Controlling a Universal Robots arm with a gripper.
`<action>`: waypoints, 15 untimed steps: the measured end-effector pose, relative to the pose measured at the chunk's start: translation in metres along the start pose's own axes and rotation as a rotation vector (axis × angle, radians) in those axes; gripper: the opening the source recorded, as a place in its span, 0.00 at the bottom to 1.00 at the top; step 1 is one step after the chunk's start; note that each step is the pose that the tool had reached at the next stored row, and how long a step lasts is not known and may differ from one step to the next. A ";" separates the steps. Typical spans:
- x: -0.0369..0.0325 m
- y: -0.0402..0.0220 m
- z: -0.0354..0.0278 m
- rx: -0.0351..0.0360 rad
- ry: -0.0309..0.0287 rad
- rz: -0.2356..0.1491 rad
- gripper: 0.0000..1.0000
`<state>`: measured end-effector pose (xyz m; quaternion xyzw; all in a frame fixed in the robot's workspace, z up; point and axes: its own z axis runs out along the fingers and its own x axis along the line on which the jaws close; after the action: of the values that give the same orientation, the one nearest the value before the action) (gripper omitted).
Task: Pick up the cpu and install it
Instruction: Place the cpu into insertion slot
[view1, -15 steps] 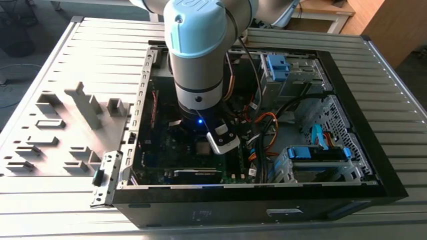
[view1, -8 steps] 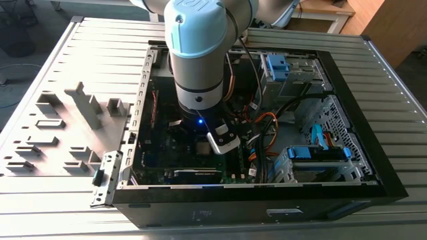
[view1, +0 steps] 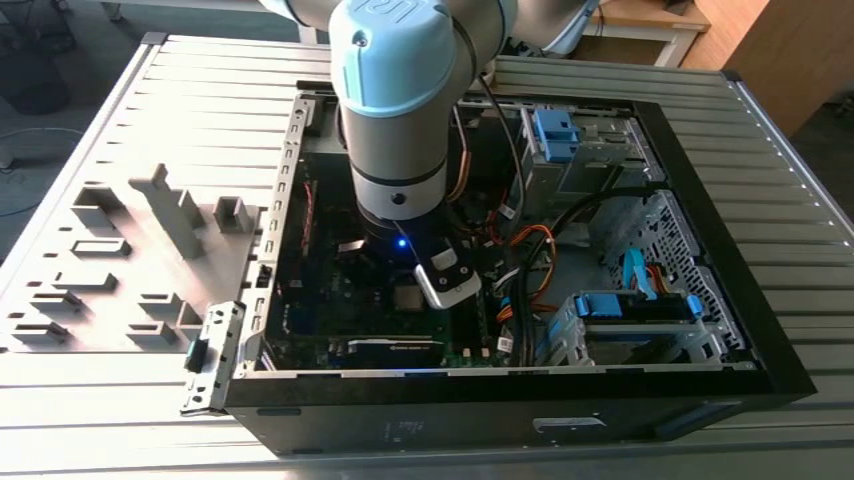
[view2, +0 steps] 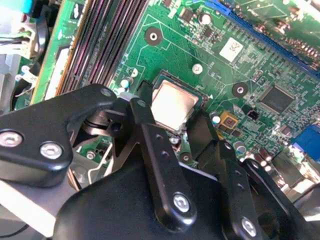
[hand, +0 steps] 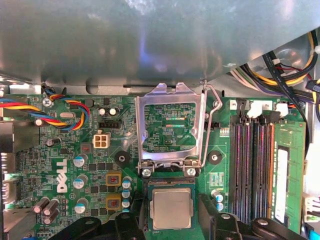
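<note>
- desk (view1: 747, 130): slatted metal, carries the whole setup; a grey fixture block (view1: 134, 260) sits on it at the exterior view's left.
- computer case (view1: 467, 415): black, lying on its side with the panel off and the inside exposed.
- arm (view1: 400, 110): comes straight down into the case, wrist over the board area.
- motherboard (hand: 65, 150): green, flat on the case floor; the memory slots (hand: 252, 165) run beside the socket.
- claw (hand: 172, 212): spread, one black finger (view2: 150, 145) on each side of the socket. in the first wrist view there is a gap between each finger and the chip, so it pinches nothing.
- socket load plate (hand: 170, 95): metal frame flipped up and open, with its wire lever (hand: 207, 130) raised alongside.
- cpu (hand: 171, 208): silver top up, lying flat and square in the socket, directly between the claw's fingers.
</note>
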<state>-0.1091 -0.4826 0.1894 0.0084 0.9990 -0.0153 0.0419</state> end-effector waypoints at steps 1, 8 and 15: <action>-0.0001 0.0000 0.0000 0.0000 0.0000 0.000 0.55; 0.0035 0.0000 -0.0001 0.0000 -0.0006 0.000 0.55; 0.0020 -0.0002 0.0001 -0.0001 0.0008 0.001 0.55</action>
<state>-0.1111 -0.4828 0.1891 0.0087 0.9990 -0.0152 0.0415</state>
